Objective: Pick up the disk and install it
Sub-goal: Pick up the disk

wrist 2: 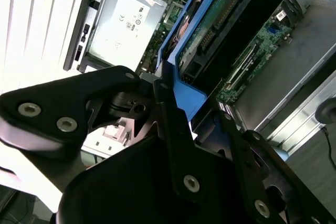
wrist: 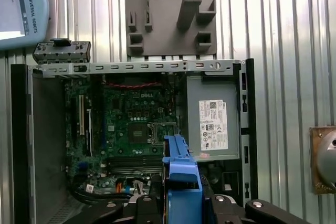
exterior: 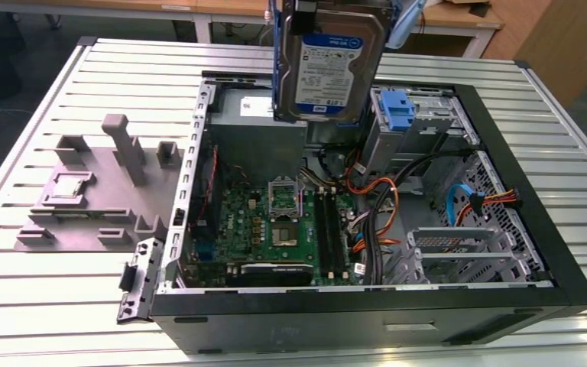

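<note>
Disk (exterior: 329, 65) pinched by tool (wrist: 181, 205) hangs above case (exterior: 375, 306) — exterior view shows its label.

The disk (exterior: 332, 65) is silver, with a blue and white label and blue side rails. The computer case (exterior: 355, 313) is black. Inside, the board (exterior: 273, 225) is green, some wires (exterior: 492, 199) orange, the power box (wrist: 212, 124) grey with a white sticker. The table (exterior: 28, 298) is silver with long stripes. The block (exterior: 95, 195) on it is grey.
</note>
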You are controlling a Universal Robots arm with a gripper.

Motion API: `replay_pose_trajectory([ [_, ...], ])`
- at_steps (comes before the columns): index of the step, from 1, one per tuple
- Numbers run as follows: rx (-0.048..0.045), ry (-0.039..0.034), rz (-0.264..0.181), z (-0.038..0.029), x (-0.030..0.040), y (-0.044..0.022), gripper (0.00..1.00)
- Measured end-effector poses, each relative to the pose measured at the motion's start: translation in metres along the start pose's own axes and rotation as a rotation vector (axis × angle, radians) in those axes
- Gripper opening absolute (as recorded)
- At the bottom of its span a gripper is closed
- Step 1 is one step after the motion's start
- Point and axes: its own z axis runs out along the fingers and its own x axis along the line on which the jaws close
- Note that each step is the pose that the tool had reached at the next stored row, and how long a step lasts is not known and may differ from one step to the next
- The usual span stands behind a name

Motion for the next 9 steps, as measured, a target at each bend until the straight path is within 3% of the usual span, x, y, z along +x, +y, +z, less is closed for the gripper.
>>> replay_pose_trajectory([
  [9, 0.0035, 0.0044, 0.004, 0.0014, 0.0108, -0.0008, 0.36],
])
